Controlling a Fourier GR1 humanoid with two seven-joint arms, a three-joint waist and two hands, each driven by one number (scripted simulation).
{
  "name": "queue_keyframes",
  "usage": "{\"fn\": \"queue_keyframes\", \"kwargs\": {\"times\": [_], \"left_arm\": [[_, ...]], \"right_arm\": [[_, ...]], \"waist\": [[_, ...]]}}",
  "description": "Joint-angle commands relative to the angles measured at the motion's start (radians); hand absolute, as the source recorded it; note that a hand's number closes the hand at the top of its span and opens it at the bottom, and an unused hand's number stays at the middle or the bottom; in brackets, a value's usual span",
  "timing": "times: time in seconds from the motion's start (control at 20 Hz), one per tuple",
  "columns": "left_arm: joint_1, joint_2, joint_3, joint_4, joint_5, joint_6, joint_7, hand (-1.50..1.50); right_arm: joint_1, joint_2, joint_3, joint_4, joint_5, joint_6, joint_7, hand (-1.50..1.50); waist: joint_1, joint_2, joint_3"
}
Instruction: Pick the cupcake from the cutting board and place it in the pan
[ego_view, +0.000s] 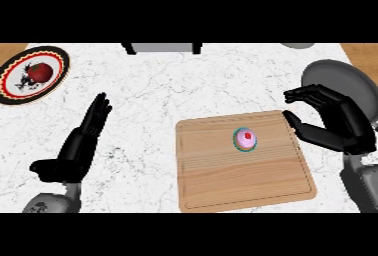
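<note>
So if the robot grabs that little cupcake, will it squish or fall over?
The cupcake looks small beside the right hand, so it is probably light. Its pink top with a red blob looks like icing, which would likely smear if the fingers press there. It sits on the flat cutting board, so a sideways nudge might tip it or slide it.

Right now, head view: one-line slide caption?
Cupcake sits on the cutting board; open right hand beside it, pan behind, left hand resting open.

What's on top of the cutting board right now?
Only the cupcake sits on the cutting board. The right hand overlaps the board's right edge, hiding a little there.
</note>
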Motion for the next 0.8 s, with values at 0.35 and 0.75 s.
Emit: {"fn": "queue_keyframes", "kwargs": {"times": [0.35,0.75], "left_arm": [[-0.021,-0.140,-0.060,0.006,-0.042,0.054,0.037,0.00],[0.067,-0.100,-0.069,-0.103,-0.035,0.003,0.061,0.00]], "right_arm": [[0.149,-0.167,-0.109,-0.041,0.148,0.119,-0.182,-1.50],[0.001,-0.199,0.056,-0.140,0.279,0.170,0.147,-1.50]], "waist": [[0.003,-0.001,0.000],[0.023,-0.002,0.000]]}}
